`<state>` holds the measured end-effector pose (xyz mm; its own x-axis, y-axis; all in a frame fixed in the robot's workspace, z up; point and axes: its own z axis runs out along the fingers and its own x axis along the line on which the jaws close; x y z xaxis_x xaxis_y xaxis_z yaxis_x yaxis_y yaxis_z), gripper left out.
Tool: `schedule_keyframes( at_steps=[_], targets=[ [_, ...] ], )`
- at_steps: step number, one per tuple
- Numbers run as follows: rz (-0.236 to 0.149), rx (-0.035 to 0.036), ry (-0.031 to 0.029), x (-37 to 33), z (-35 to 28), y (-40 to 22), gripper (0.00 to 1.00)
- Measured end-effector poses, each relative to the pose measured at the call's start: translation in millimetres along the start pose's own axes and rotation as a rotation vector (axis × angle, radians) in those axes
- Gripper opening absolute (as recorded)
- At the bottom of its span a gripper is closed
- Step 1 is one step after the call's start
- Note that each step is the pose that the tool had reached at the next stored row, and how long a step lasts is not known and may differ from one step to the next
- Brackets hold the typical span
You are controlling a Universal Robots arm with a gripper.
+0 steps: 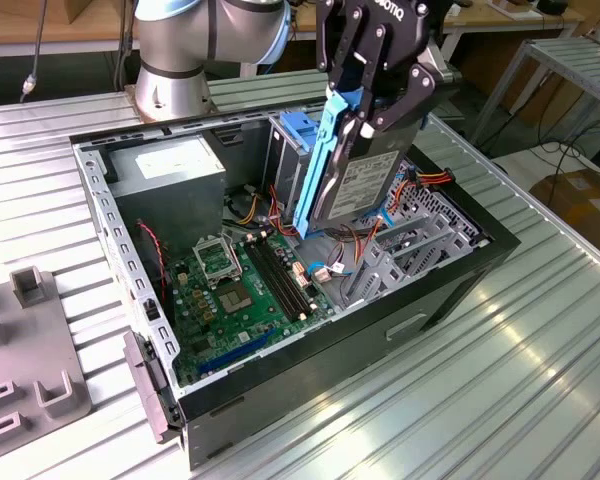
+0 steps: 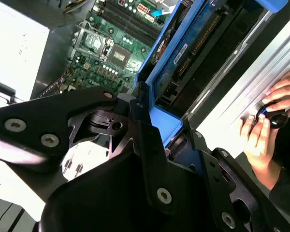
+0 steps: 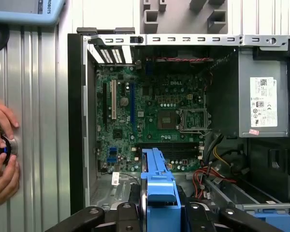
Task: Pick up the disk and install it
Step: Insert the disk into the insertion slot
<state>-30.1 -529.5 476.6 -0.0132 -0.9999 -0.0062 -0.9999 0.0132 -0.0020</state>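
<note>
The disk, a silver-grey drive with a bright blue carrier frame, hangs upright and tilted above the open computer case. Its lower end sits just over the cables near the middle of the case in the exterior view. My gripper is shut on the disk from above, one black finger on each flat side. In both wrist views the blue frame runs out from between the fingers toward the green motherboard.
Inside the case are a grey power supply, a metal cage with a blue top and loose cables. A person's hands rest on the ribbed metal table beside the case. A grey fixture lies at the exterior view's left.
</note>
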Motion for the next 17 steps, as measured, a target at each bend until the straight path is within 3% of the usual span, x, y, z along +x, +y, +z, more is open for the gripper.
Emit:
schedule_keyframes(
  at_steps=[8, 12, 15, 17],
  targets=[
    [0.000, 0.0000, 0.0002, -0.3, 1.7, -28.3, 0.37],
    [0.001, 0.0000, 0.0001, 0.3, 2.6, -39.6, 0.37],
    [0.003, 0.0000, 0.0001, 1.1, 3.5, -44.9, 0.37],
    [0.005, 0.0001, 0.0003, 7.5, 5.1, -46.2, 0.37]
  ],
)
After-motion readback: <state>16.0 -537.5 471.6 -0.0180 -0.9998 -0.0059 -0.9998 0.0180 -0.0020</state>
